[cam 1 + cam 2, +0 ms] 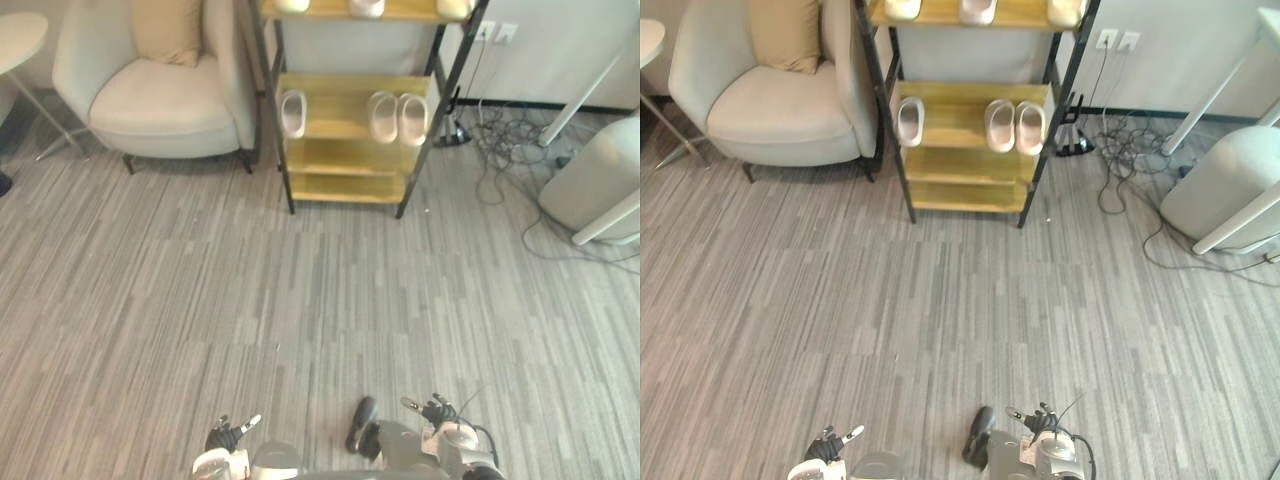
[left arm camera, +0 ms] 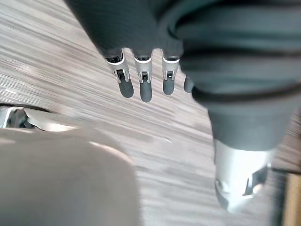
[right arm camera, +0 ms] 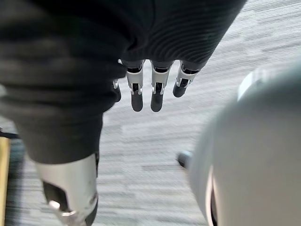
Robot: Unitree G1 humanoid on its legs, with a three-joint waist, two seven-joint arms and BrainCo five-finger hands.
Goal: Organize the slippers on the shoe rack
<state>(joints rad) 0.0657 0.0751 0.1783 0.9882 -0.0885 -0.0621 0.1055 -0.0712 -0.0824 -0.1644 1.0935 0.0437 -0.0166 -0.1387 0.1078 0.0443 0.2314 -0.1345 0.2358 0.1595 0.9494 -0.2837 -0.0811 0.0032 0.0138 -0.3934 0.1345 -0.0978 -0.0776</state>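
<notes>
Here, at the bottom edge of the left eye view, the left hand (image 1: 225,436) and the right hand (image 1: 437,412) are seen well above the floor (image 1: 300,300). In each wrist view the fingers (image 2: 140,87) of the left hand and the fingers (image 3: 143,94) of the right are shown hanging straight and released, with nothing grasped.

A wide stretch of bare striped floor is shown between the hands and the rack (image 1: 345,158), which stands at upper centre of the frame, well apart from both hands. On its middle shelf a single slipper (image 1: 293,112) is set at the left, apart from a pair (image 1: 398,118) placed side by side at the right. More slippers (image 1: 367,7) are seen on the top shelf, cut by the upper edge. The two lowest shelves are bare.

An armchair (image 1: 160,110) is placed just beside the rack at upper left. Loose cables (image 1: 500,150) are spread on the floor at upper right, near the rack's right posts.

The task is judged to be barely begun, an approach being required first. Trouble may be expected from the cables, by which a step near the right posts could be snagged. A reach between the shelves may also knock the aligned pair askew, or push the single slipper off the back edge.
</notes>
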